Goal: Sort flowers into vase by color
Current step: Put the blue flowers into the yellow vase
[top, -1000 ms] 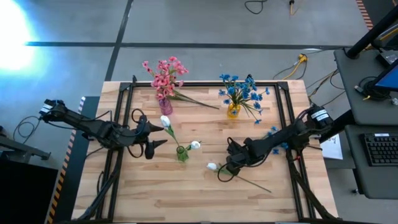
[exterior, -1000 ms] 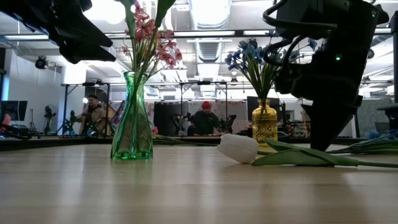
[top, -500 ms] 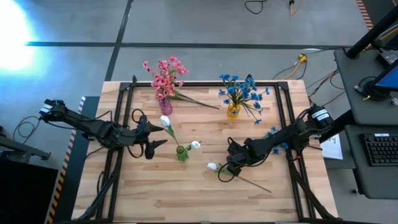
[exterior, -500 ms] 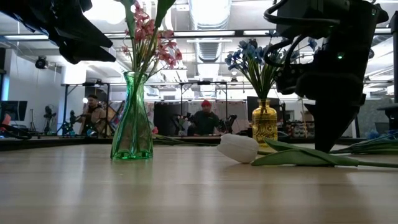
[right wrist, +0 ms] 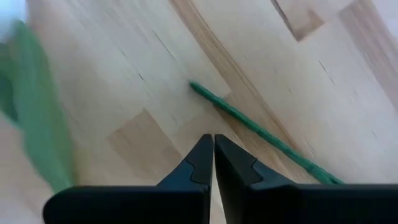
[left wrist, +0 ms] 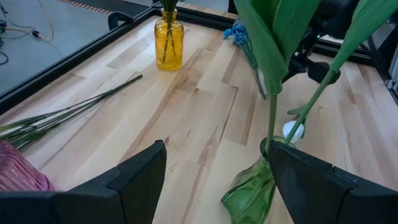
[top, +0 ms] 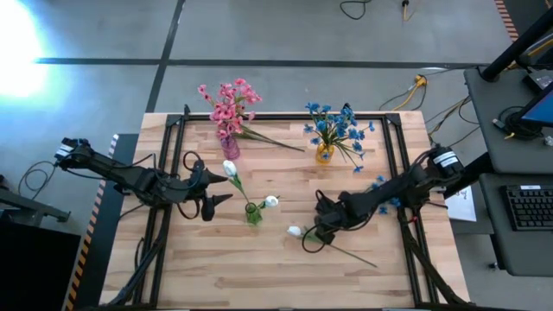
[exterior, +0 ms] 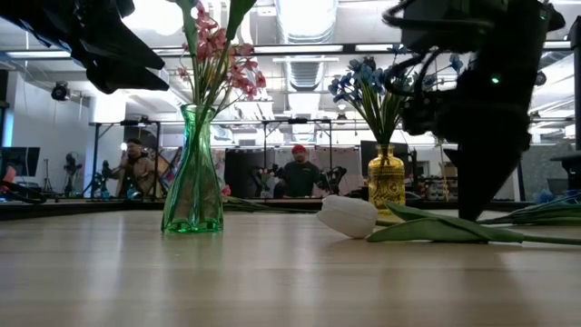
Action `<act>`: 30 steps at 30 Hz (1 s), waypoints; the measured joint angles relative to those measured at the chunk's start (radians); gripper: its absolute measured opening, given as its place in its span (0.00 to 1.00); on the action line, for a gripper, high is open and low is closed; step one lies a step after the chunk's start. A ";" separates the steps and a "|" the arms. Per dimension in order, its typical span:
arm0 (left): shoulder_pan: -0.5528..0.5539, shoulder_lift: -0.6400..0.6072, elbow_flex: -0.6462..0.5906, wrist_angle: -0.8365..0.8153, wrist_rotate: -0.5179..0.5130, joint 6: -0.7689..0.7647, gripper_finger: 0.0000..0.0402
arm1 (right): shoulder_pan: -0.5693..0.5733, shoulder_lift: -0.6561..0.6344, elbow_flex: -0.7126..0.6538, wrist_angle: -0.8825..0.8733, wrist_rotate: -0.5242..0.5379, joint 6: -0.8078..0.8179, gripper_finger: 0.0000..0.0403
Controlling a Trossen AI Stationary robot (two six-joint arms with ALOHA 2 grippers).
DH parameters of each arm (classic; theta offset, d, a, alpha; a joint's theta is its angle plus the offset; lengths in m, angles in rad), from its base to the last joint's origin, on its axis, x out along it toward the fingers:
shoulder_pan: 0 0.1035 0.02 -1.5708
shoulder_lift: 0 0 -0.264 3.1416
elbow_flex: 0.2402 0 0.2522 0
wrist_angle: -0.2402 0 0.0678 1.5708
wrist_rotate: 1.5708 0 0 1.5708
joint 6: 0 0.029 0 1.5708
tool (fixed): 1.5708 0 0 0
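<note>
Your white tulip point(top: 295, 231) lies flat on the pale plank table point(top: 259, 268): smooth egg-shaped bud, thin green stem, floppy leaf. Your right gripper point(top: 316, 238) is down at its stem, fingers pinched together, holding nothing. Left gripper point(top: 216, 188) is spread wide beside the ribbed green glass vase point(top: 253, 213).

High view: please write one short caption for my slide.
Right hand, shut, over a loose white flower; open left hand waits beside the green vase.
</note>
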 joint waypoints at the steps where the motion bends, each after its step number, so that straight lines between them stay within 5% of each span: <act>1: 0.000 0.000 0.000 0.000 0.000 -0.003 0.67 | -0.004 -0.005 0.012 -0.006 -0.001 0.000 0.02; 14: 0.000 0.001 0.000 0.000 -0.022 -0.007 0.67 | -0.034 -0.020 0.105 -0.109 0.161 -0.036 0.02; 30: 0.000 0.001 0.000 0.000 -0.024 -0.007 0.67 | -0.041 0.048 0.083 -0.078 0.068 0.001 0.02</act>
